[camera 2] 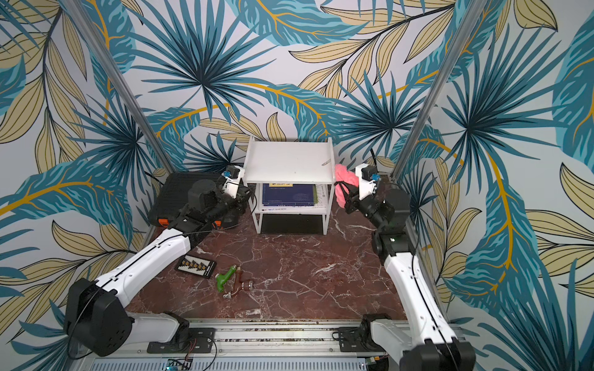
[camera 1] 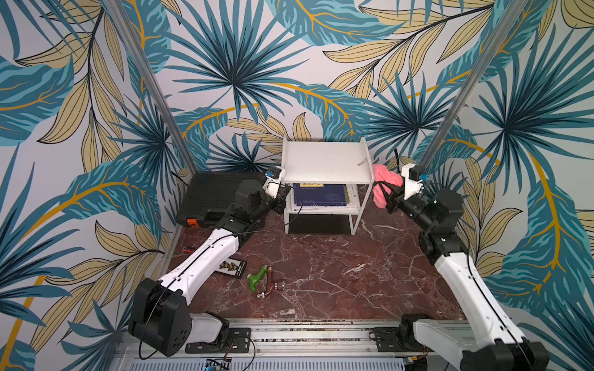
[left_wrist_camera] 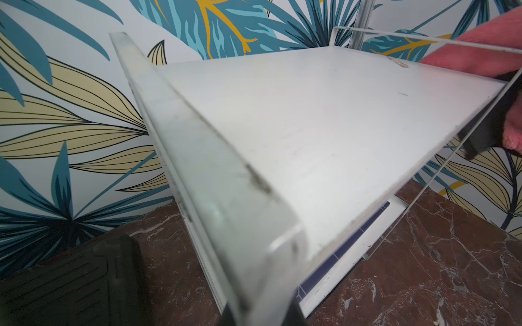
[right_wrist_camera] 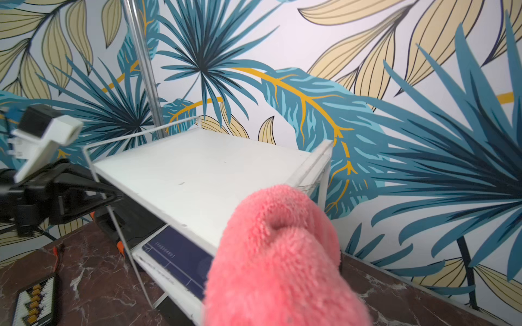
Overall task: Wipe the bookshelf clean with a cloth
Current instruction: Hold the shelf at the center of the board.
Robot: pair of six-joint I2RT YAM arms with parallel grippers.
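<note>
The white bookshelf (camera 1: pixel 321 160) (camera 2: pixel 286 160) stands at the back of the table against the wall. My left gripper (camera 1: pixel 284 192) (left_wrist_camera: pixel 262 317) is at its left side, shut on the white side rail of the top board (left_wrist_camera: pixel 310 127), which shows grey smudges and specks. My right gripper (camera 1: pixel 384 194) (camera 2: pixel 345 196) hangs just off the shelf's right edge, shut on the fluffy pink cloth (camera 1: pixel 385 180) (right_wrist_camera: pixel 282 254). The cloth bunches up over that gripper's jaws and hides them in the right wrist view. It sits at the level of the top board (right_wrist_camera: pixel 197 169), beside its right rail.
A black ribbed toolcase (camera 1: pixel 215 196) lies left of the shelf, under my left arm. A blue book (camera 1: pixel 321 194) lies on the lower tier. A small black abacus card (camera 1: pixel 232 268) and a green and copper pipe fitting (camera 1: pixel 262 281) lie on the marble table in front.
</note>
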